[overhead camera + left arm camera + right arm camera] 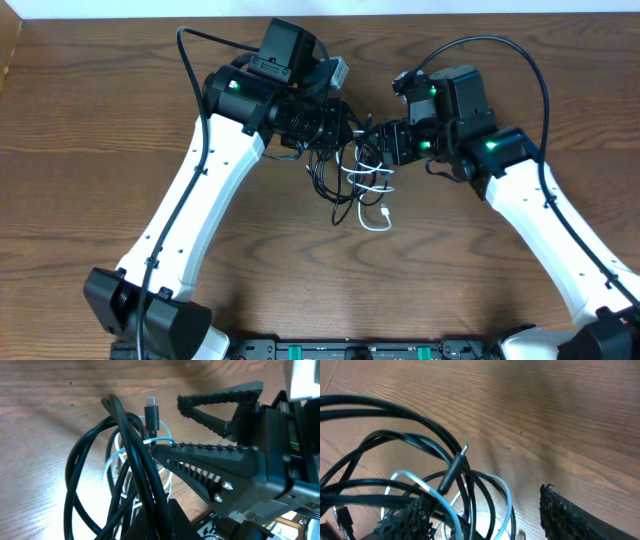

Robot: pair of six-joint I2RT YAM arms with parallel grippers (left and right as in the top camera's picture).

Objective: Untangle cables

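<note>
Right now both arms meet over the far middle of the wooden table (90,120), with the knot of cables between them. The left gripper (340,130) is clamped tight on the black cable (135,460), whose strands bunch together and run down into its fingers at the near edge of the left wrist view. From there the black loops fan out to the left and hang above the wood. One small plug (151,410) of that cable sticks up at the far side of the bundle. The white cable (112,457) threads through the black loops, and in the overhead view its loose end hangs in the air just near of the tangle. The right gripper (480,505) stands wide, its two toothed fingers (570,515) well apart. A white loop and several black strands pass through the gap between them, but I cannot tell whether any strand touches the fingers
</note>
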